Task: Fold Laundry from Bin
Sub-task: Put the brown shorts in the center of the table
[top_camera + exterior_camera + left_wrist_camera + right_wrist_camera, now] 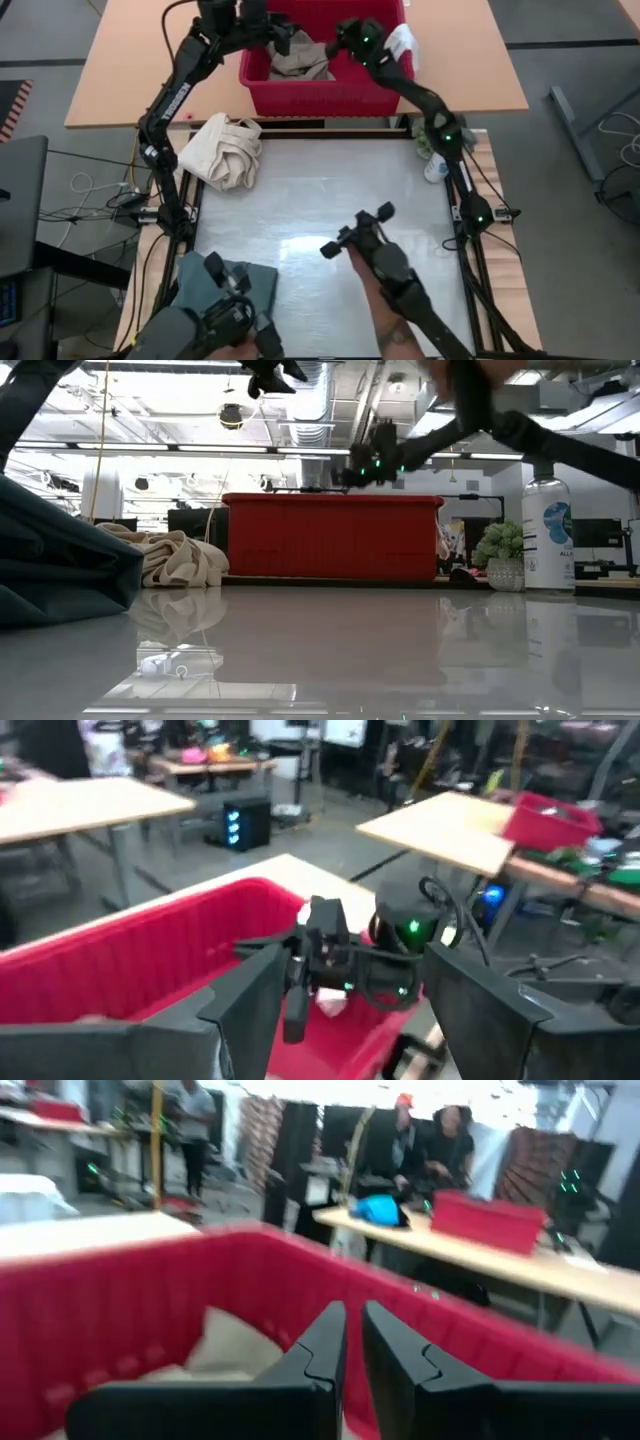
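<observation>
1. Fingers of the left gripper [283, 35] stand wide apart and empty over the bin's [300, 97] left half; the right gripper [340, 40] has its fingers nearly shut, holding nothing, over the right half.
2. Tan trousers [305, 62] lie crumpled inside the bin, between the two grippers: at about 4 o'clock from the left gripper, 8 o'clock from the right.
3. Both are near; the left, already spread, looks better placed to descend and pinch.
4. No clear long axis shows in the bunched cloth.

The red bin [332, 536] stands beyond a cream cloth bundle [170, 556], with what may be teal fabric [55, 560] nearest.
</observation>
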